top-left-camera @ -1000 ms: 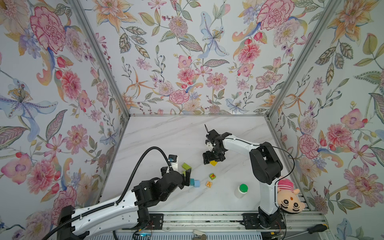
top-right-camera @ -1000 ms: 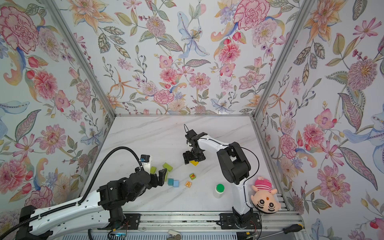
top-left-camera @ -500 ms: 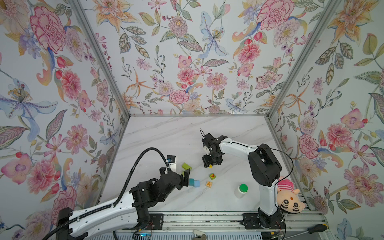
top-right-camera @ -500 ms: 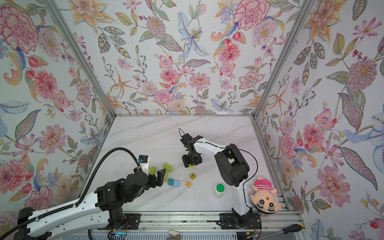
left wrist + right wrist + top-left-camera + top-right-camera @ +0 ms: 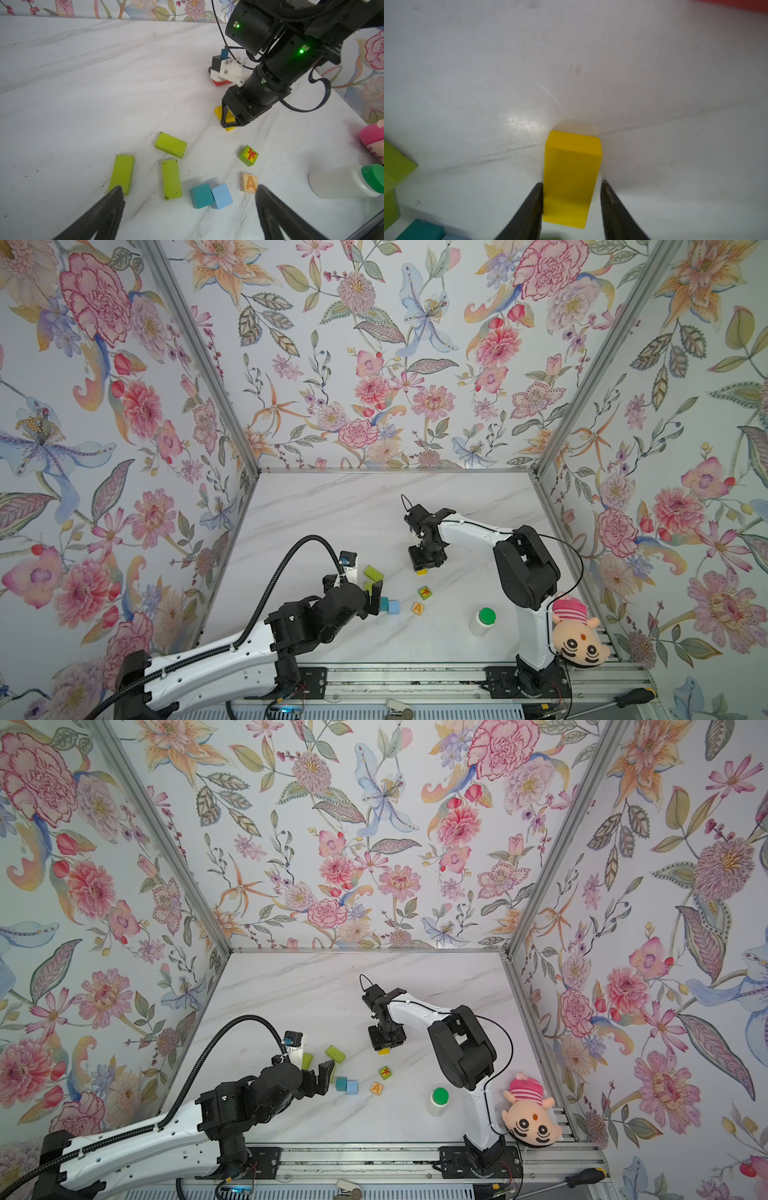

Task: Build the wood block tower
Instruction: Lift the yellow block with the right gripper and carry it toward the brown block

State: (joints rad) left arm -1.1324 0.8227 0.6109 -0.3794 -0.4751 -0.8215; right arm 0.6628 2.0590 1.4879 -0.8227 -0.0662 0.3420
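A yellow block (image 5: pixel 571 180) (image 5: pixel 422 571) lies flat on the marble table. My right gripper (image 5: pixel 572 184) (image 5: pixel 424 562) points down over it, still closing on its two long sides. My left gripper (image 5: pixel 189 189) (image 5: pixel 357 593) hovers open and empty, well above the loose wood blocks. These are three lime-green oblongs (image 5: pixel 171 144) (image 5: pixel 122 173) (image 5: pixel 171 178), a teal cube (image 5: pixel 201 195) touching a light-blue cube (image 5: pixel 221 195), a tan "A" cube (image 5: pixel 249 182) and a green red-marked cube (image 5: pixel 248 155). A red block (image 5: pixel 221 83) lies behind the right wrist. No tower shows.
A white green-capped bottle (image 5: pixel 482 620) stands at the front right. A plush doll (image 5: pixel 577 635) hangs by the right arm's base. A screwdriver (image 5: pixel 631 697) lies on the front rail. Flowered walls close in three sides of the table (image 5: pixel 332 510).
My right gripper has shifted a little left and come down over the yellow block, and its jaws are closing in on it. The left arm has hardly moved.
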